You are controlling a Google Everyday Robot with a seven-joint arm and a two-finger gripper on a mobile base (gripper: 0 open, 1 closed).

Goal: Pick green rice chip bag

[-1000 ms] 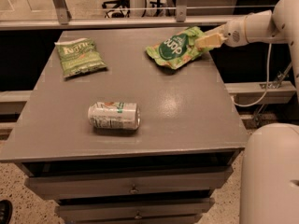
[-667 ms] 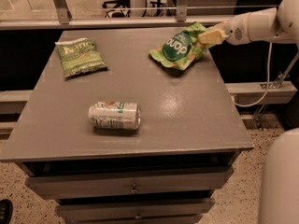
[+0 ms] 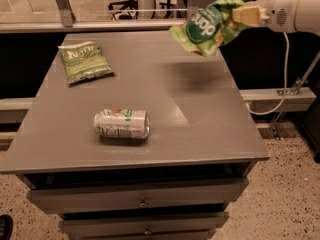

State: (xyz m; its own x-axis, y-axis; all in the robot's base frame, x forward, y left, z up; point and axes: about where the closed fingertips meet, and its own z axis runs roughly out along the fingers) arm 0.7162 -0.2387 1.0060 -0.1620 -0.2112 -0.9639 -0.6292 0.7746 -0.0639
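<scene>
Claw [image 3: 246, 15] at upper right grips the green rice chip bag [image 3: 207, 26] above the grey surface [image 3: 200, 114]. Can [image 3: 121, 124] and olive bag [image 3: 85, 61] lie there

The green rice chip bag [image 3: 207, 24] is crinkled, glossy film, pinched above the table's far right edge by the gripper [image 3: 240, 16], whose tan fingers [image 3: 250, 15] look like smooth plastic. The arm [image 3: 300, 9] has a glossy white shell. The grey table top [image 3: 150, 84] is smooth with a dull sheen. The drinks can [image 3: 121, 123] is shiny metal. The olive-green bag [image 3: 85, 61] seems a duller, possibly matt film.
</scene>
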